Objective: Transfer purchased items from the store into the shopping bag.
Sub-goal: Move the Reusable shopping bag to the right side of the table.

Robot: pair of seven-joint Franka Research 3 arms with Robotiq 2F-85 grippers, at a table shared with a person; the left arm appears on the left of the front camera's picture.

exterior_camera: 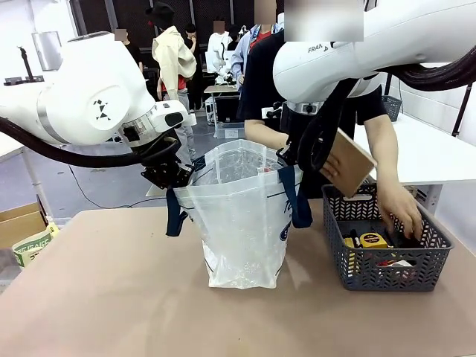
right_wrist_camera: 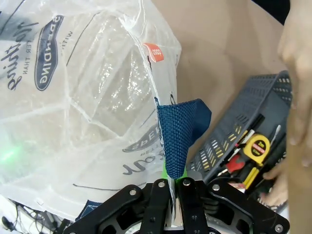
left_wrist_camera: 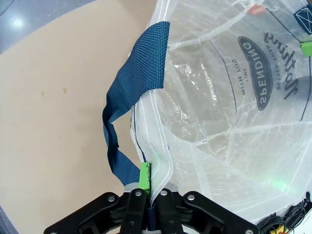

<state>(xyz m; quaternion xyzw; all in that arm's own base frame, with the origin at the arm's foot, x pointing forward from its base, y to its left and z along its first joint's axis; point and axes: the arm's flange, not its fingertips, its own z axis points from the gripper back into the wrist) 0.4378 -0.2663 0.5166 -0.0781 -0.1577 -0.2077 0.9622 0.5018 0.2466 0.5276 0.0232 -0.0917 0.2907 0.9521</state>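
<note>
Step in hand, by the look of it: holding bag [exterior_camera: 242, 223] open for loading. Standing upright on table [exterior_camera: 111, 297], mid-frame, mouth up, pulled wide between the two grippers. Pinched shut on one rim with left gripper [left_wrist_camera: 148, 178], green pad flat on the plastic right at the navy handle [left_wrist_camera: 141, 63] root. Same on the opposite rim with right gripper [right_wrist_camera: 170, 181], clamped on rim and handle base together. Nothing made out inside through the translucent wall.

Items to load: in grey basket [exterior_camera: 387, 279] just beside bag, on robot's right. Tape measure [exterior_camera: 373, 240] and some tools there, rest too small to tell. Person's hand [exterior_camera: 401, 212] down in basket. Tan flat item [exterior_camera: 348, 162] held up above basket, just beside right gripper; grip on it hidden behind the arm.

To do it well:
- Hold both pinches firm; thin film likely to slip.
- Hold rims level and well apart for a wide mouth.
- No over-stretching: risk of tearing at handle seams or lifting the base off table.
- No arm motion during any reach over the rim.
- Watch the right side: drop path crowded by the arm, so give room there if possible.
- Expect sag under load; grip at the seam safer than on bare film.
</note>
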